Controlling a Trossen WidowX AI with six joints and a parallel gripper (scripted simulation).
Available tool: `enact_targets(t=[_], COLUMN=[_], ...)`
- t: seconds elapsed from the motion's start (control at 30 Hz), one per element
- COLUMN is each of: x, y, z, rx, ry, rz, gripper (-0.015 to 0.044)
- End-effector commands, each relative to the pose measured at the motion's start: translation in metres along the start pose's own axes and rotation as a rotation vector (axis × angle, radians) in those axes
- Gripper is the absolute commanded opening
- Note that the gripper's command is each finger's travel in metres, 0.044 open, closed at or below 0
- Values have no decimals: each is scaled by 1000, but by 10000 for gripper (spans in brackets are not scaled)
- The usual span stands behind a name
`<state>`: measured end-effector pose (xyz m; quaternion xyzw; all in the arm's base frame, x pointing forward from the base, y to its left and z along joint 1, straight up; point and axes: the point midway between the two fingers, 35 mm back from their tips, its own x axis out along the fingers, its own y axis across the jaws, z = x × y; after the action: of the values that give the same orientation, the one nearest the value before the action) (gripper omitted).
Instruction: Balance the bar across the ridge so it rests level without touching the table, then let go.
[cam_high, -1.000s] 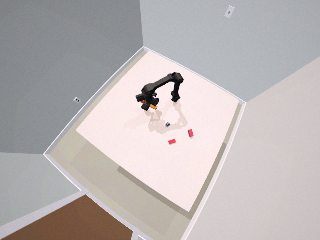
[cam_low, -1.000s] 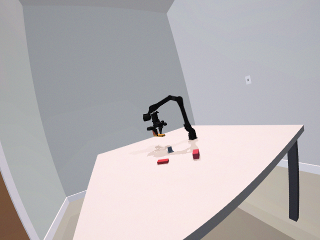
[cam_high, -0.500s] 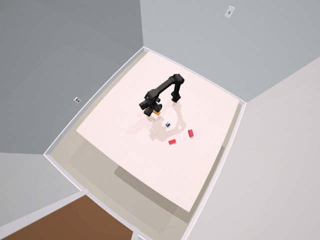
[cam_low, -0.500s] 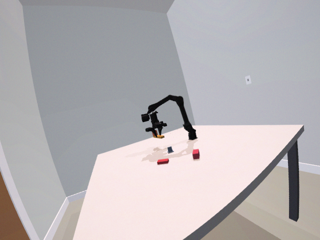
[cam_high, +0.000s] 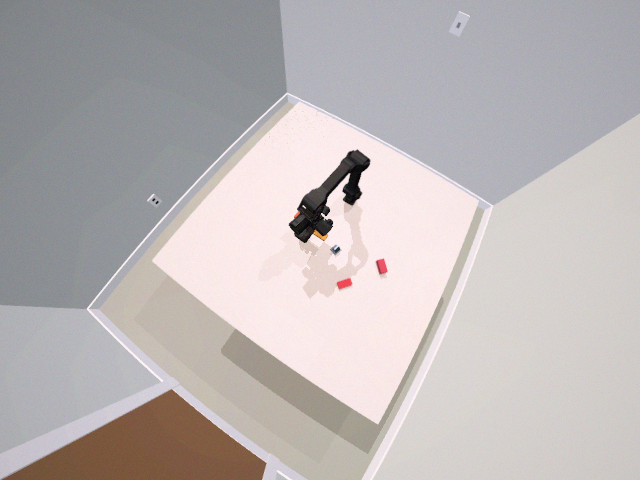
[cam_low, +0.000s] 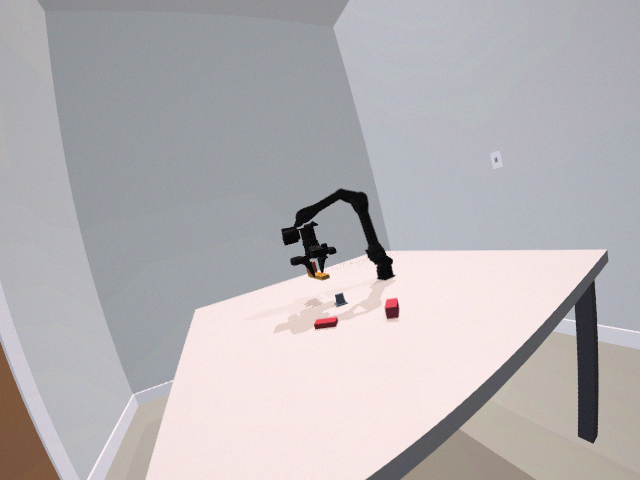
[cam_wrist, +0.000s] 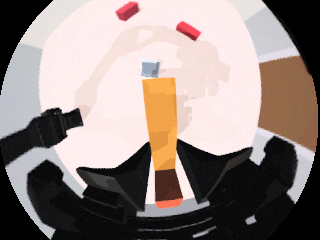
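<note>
Grey walls meet at a corner behind a pale pink table (cam_low: 361, 392); a dark table leg (cam_low: 586, 361) shows at the right edge in the exterior view. A brown door or panel stands beyond the white baseboard in the top view.

The black arm (cam_low: 356, 217) rises from its base near the far side of the table, bends over at the elbow and points its wrist downward. The gripper (cam_low: 317, 268) hangs above the table, well clear of the surface.

Fingers are closed partway, clamped on the orange bar (cam_wrist: 160, 127). In the wrist view the bar runs straight out from between the two dark fingers, its near end darker and pinched between them, its far end free. In the exterior view only a short orange piece (cam_low: 321, 276) pokes out below the gripper, off the table. From the top, the bar (cam_high: 321, 236) peeks out at the gripper's lower right side.

The ridge (cam_low: 340, 299), a small grey-blue block, stands on the table below and slightly forward of the gripper. In the wrist view the ridge (cam_wrist: 151, 68) sits just past the bar's far tip. Bar and ridge are apart.

Two red blocks lie on the table beyond the ridge: a flat one (cam_low: 325, 322) and a taller one (cam_low: 391, 307), well apart from each other. The arm's shadows spread over the table around the ridge.
</note>
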<state>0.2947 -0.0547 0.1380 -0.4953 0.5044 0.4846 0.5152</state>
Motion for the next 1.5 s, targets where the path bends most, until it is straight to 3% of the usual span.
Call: enact_targets(t=[0.0, 1.27, 1.47], x=[-2, -4, -2], y=[-4, 5, 6], z=[15, 162, 168], rx=[20, 201, 207], ry=[3, -10, -11], rz=[-5, -3, -3], gripper=[0, 0, 0])
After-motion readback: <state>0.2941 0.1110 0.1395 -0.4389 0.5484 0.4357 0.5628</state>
